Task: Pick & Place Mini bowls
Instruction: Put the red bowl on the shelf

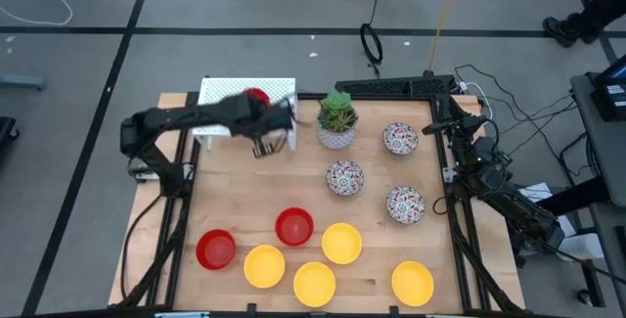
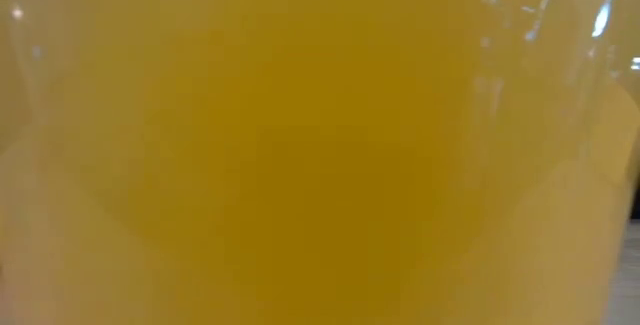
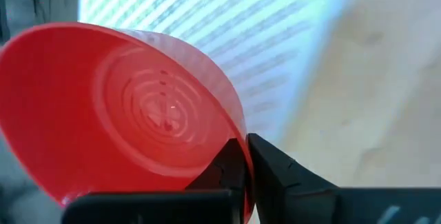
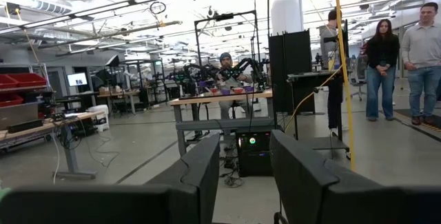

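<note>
Pinching the red bowl (image 3: 131, 107) by its thin rim, your left tool (image 3: 246, 156) is holding something light and slippery.

table (image 1: 225, 201): wood | on it: mini bowls (image 1: 315, 283), potted plant (image 1: 336, 120), white rack (image 1: 220, 93)

The table (image 1: 372, 269) is pale wood with a smooth, matt face and visible plank lines. The red bowl (image 3: 124, 114) in the left gripper (image 3: 246, 156) looks like glossy, slightly translucent plastic with moulded rings inside. Near the plant (image 1: 336, 113), the floral bowls (image 1: 344, 177) shine like glazed ceramic. The white tray (image 1: 220, 93) beyond looks perforated. Gripper fingers (image 3: 289, 176) are matt black.
</note>
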